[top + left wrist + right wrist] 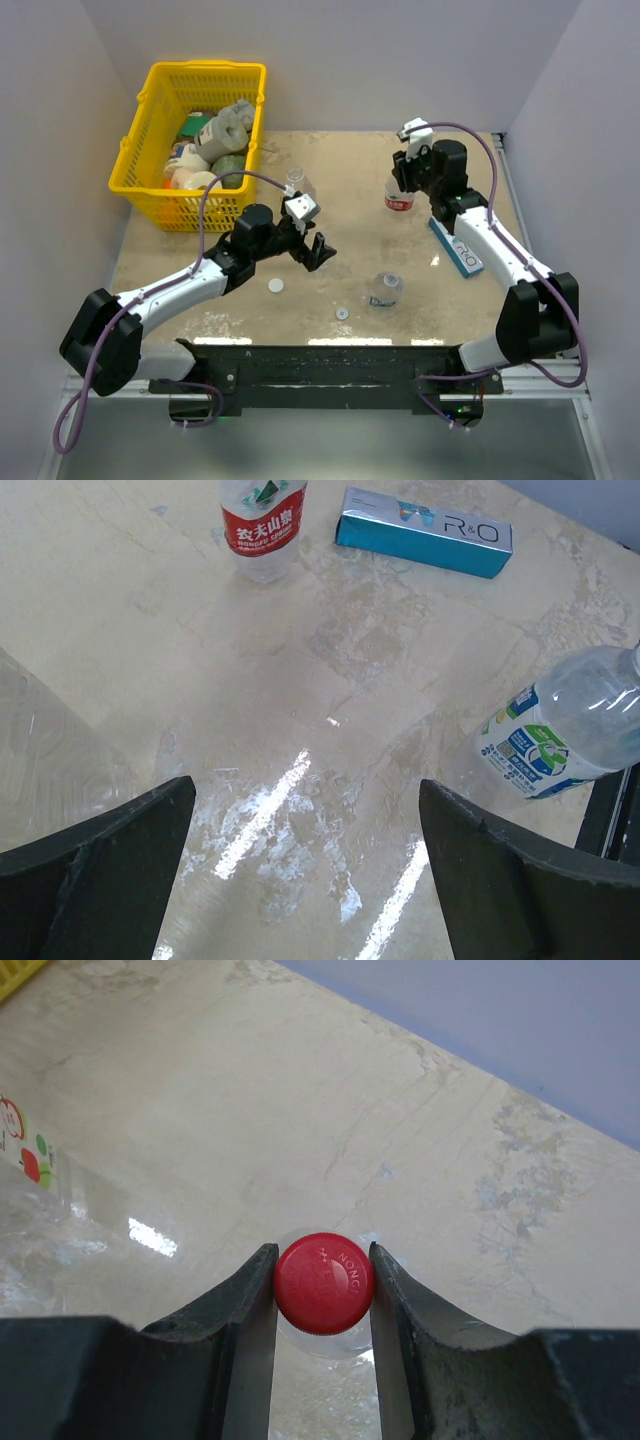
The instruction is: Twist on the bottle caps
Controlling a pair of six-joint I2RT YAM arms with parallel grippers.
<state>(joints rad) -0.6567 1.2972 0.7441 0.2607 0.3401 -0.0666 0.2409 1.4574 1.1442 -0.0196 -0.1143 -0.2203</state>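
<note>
My right gripper [323,1285] is shut on the red cap [323,1283], which sits on top of the upright red-labelled bottle [399,201], also in the left wrist view [262,525]. My left gripper [316,250] is open and empty well above the table, its fingers [110,865] wide apart. The short blue-labelled bottle [385,290] stands to its right [565,735]. The bottle with fruit on its label stands behind it. A white cap [275,286] and a ring-like pale cap [342,314] lie on the table near the front.
A yellow basket [190,140] full of items stands at the back left. A flat blue-and-white box [455,247] lies under the right arm, also in the left wrist view [425,530]. Walls close in the table on three sides.
</note>
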